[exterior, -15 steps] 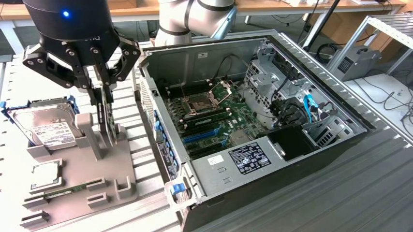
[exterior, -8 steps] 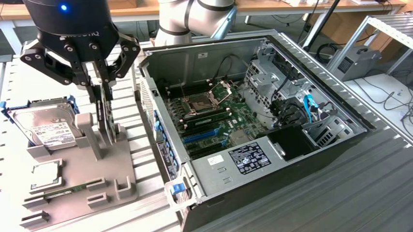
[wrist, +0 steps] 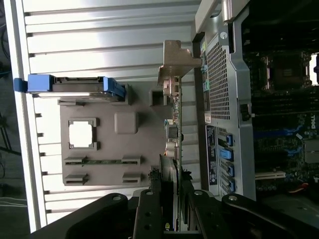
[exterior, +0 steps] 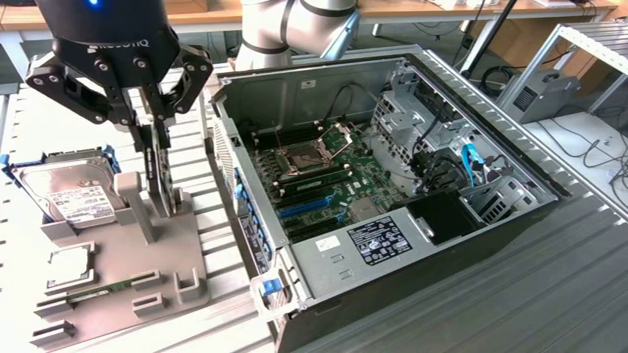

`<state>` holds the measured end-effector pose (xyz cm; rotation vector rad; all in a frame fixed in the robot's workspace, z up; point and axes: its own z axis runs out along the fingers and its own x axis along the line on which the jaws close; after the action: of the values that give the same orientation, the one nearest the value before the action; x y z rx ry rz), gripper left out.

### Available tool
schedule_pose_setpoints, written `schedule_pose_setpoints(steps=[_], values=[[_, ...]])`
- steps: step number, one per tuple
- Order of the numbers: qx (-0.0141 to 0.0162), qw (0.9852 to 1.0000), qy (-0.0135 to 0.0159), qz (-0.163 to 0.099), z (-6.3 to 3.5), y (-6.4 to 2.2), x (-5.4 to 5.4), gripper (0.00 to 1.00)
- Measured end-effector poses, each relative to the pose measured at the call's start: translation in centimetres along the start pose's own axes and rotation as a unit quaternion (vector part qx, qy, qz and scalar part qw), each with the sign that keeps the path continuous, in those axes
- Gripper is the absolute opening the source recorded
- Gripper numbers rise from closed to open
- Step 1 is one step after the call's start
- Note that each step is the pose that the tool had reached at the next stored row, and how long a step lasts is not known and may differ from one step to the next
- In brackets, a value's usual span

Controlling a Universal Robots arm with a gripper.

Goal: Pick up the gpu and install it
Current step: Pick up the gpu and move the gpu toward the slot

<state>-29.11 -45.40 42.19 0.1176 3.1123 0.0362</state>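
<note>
Jaws clenched on the upper edge of the gpu (exterior: 162, 176), one pad to each face, judging by the tight flanking of the card by the gripper (exterior: 159, 121) in both views. Largest first: open tower case (exterior: 442, 294) lying on its side at the exterior view's right, motherboard (exterior: 329, 184) face up inside, blue expansion slots (exterior: 304, 208) along its near part. Just beside the case's perforated rear wall (wrist: 219, 94), a grey parts fixture (exterior: 118, 257) carrying a hard drive (exterior: 73, 195) in a blue caddy, a processor (exterior: 69, 266) and a memory stick (exterior: 103, 289). Upright on edge at that fixture's holder, between two posts: the gpu itself, with its pale end bracket (wrist: 175, 59) at the end nearer the hard drive and the lip bent toward the case side. For the pick-up in hand, probably best to draw straight up along the card's own plane, with no twist and no lean into the posts, given a thin board gripped at one edge only and likely to swing or bind. Worth minding the bracket lip next to the case wall as well. Lower edge seated in the holder or already clear of it? Impossible to tell: masked by a post in the exterior view, foreshortened from the wrist. Equally unreadable: the contact edge, the exact bite of the pads, the card's far face.
</note>
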Motion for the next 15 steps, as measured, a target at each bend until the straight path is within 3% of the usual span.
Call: schedule_pose_setpoints(steps=[15], values=[[0.0000, 1.0000, 0.0000, 0.000, -1.19, 0.03, 0.0, 0.26]])
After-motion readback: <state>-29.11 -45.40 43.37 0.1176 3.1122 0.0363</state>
